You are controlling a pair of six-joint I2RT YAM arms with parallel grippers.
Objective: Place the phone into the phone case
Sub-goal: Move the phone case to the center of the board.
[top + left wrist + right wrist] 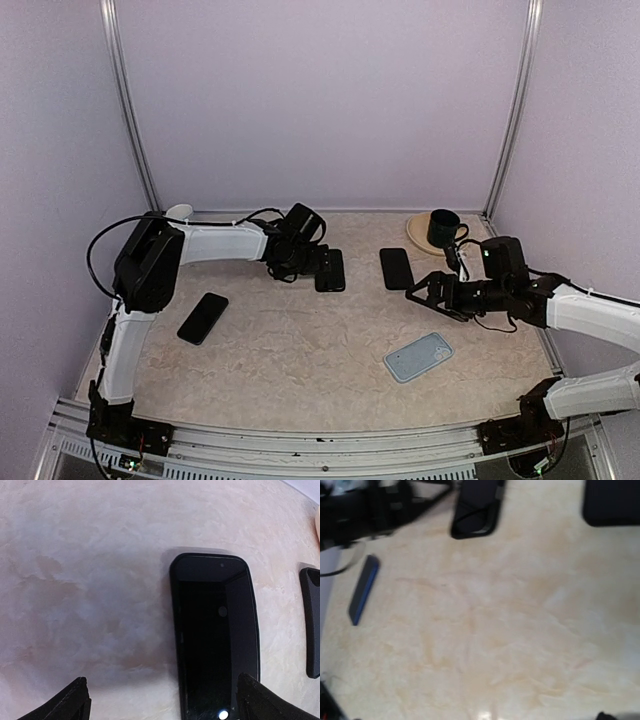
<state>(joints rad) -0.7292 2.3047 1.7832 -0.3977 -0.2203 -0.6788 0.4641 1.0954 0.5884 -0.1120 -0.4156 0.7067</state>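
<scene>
A black phone point(215, 635) with a glossy screen lies flat and face up, framed by a raised dark rim; from above it shows as the black phone point(330, 270) at mid-table. My left gripper point(167, 707) is open just over its near end, which lies between the fingers close to the right fingertip point(260, 702). A matte black phone case point(312, 622) lies to its right, seen from above as the black case point(397, 268). My right gripper point(428, 297) hovers open beside that case, holding nothing. In the right wrist view mostly bare table lies below it.
A dark blue phone point(203, 318) lies at the left, and a light blue case point(418, 357) at the front right. A dark mug point(443, 228) stands on a plate point(418, 235) at the back right. Purple walls close in three sides.
</scene>
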